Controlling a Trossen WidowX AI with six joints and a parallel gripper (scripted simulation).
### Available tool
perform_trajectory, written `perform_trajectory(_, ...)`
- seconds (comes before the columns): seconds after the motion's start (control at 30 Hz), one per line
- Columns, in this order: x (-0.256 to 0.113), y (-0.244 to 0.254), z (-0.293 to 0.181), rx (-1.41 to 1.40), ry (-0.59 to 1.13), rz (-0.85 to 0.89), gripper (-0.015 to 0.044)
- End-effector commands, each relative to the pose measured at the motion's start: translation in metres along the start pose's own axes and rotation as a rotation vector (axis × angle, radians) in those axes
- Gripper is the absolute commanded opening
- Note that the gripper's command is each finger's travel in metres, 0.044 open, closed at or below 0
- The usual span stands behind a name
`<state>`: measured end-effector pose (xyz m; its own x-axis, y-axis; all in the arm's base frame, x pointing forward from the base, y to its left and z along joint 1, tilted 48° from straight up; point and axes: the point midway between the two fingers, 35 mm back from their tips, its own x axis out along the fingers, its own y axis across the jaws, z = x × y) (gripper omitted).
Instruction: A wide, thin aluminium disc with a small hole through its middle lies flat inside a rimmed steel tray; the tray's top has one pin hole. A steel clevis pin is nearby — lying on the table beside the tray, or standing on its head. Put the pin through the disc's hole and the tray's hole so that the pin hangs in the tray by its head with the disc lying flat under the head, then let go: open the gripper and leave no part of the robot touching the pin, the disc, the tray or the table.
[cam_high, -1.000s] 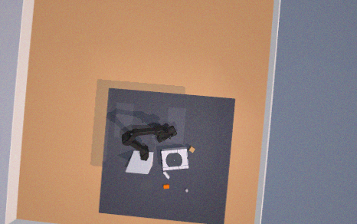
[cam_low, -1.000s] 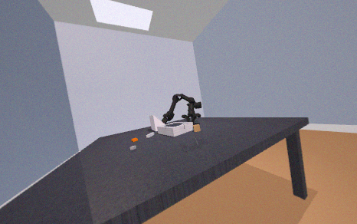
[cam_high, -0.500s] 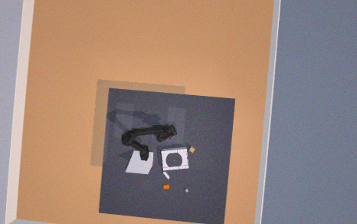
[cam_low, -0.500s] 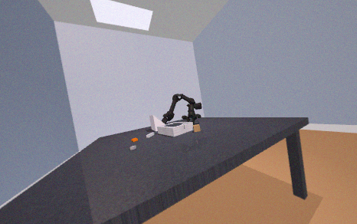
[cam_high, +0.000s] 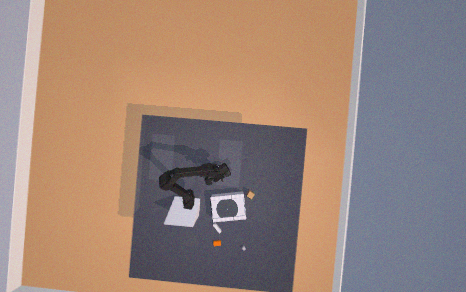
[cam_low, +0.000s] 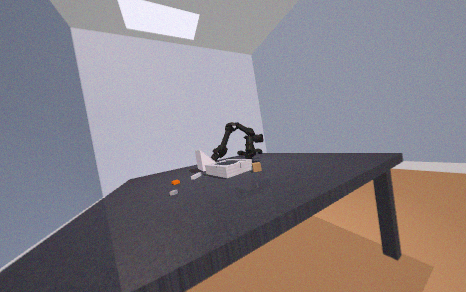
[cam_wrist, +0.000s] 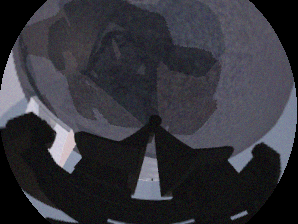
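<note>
item: one pin (cam_wrist: 155, 120), clenched at its round dark end by the gripper (cam_high: 223, 175) (cam_low: 249, 154) (cam_wrist: 152, 127), we judge for carrying.
item: one tray (cam_high: 212, 202) (cam_low: 227, 172), at six o'clock from the gripper overhead, holding the disc (cam_high: 220, 208) (cam_low: 227, 162) flat, awaiting our pin.
item: one arm (cam_high: 190, 171) (cam_low: 225, 140), elbow high, wrist bent downward.

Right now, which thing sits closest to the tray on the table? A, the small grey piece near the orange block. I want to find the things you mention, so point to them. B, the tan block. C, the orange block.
B: the tan block (cam_high: 251, 195) (cam_low: 257, 167) sits just off the tray's (cam_high: 228, 218) (cam_low: 216, 172) corner, while the other two lie much farther out.
</note>
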<state>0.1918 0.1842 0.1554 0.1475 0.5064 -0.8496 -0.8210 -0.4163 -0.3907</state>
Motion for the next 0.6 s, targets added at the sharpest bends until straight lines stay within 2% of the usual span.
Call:
perform_trajectory(0.0,0.001,0.0,-0.001,0.004,0.004,0.0,0.0008)
perform_trajectory(0.27,-0.001,0.0,-0.001,0.004,0.004,0.0,0.0)
perform_trajectory(0.57,-0.026,0.0,-0.011,0.0,0.002,0.001,0.0)
